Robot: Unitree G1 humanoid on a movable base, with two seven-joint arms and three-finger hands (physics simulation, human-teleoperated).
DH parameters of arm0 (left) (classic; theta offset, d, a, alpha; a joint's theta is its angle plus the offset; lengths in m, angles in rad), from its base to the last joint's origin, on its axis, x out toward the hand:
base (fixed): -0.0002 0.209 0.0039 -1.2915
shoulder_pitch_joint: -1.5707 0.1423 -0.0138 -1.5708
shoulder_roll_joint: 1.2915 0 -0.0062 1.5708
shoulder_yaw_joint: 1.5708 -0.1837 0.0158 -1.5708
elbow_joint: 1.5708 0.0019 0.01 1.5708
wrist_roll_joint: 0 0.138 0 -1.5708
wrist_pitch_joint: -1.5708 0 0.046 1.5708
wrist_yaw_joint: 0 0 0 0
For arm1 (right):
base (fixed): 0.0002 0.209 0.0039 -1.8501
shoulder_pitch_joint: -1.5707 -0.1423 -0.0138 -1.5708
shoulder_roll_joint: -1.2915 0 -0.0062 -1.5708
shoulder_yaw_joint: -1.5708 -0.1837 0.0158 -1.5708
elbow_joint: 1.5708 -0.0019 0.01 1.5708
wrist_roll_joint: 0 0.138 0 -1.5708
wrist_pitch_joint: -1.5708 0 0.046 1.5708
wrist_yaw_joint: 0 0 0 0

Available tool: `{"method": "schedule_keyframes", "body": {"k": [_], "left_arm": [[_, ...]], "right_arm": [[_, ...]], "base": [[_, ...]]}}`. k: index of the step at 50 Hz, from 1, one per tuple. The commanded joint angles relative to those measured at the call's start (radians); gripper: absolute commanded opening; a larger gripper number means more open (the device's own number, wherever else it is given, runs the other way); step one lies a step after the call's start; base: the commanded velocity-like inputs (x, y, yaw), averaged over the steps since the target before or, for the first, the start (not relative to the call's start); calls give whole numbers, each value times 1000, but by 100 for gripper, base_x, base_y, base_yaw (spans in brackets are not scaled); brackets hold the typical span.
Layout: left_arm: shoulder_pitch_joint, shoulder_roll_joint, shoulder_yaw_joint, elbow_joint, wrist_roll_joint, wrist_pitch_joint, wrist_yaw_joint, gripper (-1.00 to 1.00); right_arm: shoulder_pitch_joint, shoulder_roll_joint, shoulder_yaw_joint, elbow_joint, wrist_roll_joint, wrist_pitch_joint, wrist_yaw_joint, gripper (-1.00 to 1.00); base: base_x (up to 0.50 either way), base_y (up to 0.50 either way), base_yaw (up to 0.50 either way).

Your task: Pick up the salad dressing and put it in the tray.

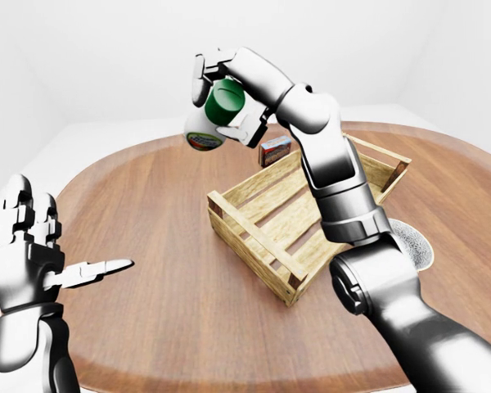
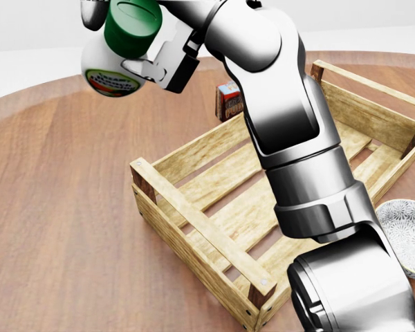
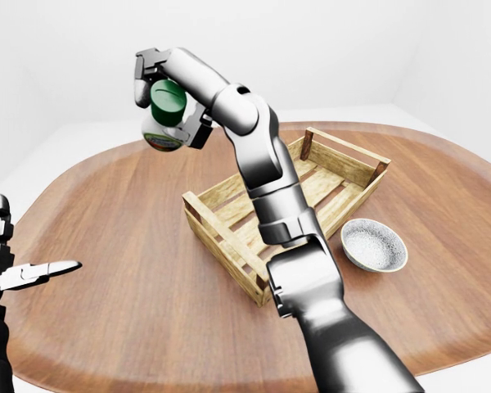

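The right hand [image 1: 221,98] holds the salad dressing [image 2: 117,52] high above the surface [image 3: 131,270], with the fingers [image 1: 200,78] closed around the bottle just below its green cap. The bottle is tilted, cap toward the camera in the head view and label end pointing down and away. It hangs over bare wood, up and to the left of the tray [image 3: 229,233] in the right-eye view, and is not yet over the tray's slatted floor.

The left hand [image 1: 29,254] is at the lower left of the left-eye view with its fingers spread, holding nothing, well apart from the task items.

Risks from this position:

1. Drop from height. The hold is near the cap, so most of the bottle's mass hangs beyond the grip. How firmly the fingers seat on the far side of the bottle cannot be confirmed, since the hand hides it. A slip here would let the bottle fall onto the surface and likely roll away.
2. Release too early. Opening before the bottle clears the tray's near wall would land it outside the tray.
3. Collision on descent. The tray walls and corner posts stand proud (the pudding box [image 2: 228,100] sits just beside the far wall), so a low, sideways approach could strike the rim or shove the tray toward the bowl [image 3: 375,244].
4. Tilted placement. Set down at this angle, the bottle would likely topple on the slats.
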Motion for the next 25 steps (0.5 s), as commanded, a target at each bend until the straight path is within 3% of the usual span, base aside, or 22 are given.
{"method": "schedule_keyframes", "body": {"k": [1, 8, 14, 19, 25], "left_arm": [[-1, -2, -9, -14, 4, 0, 6, 100], [-1, -1, -1, -2, -1, 0, 4, 100], [-5, 1, -10, 17, 6, 0, 4, 100], [-2, 6, -5, 17, 1, 0, 0, 100], [0, 5, 4, 11, 1, 0, 3, 100]], "right_arm": [[92, -141, -51, -176, 14, 0, 13, -100], [192, -192, -86, -284, 21, 0, 12, -100], [440, -246, -150, -375, 52, 0, -39, -100], [504, -315, -184, -218, 107, 0, -95, -100], [485, -379, -194, -33, 100, 0, -99, -100]], "base": [[0, 0, 0], [0, 0, 0], [0, 0, 0], [0, 0, 0], [0, 0, 0]]}}
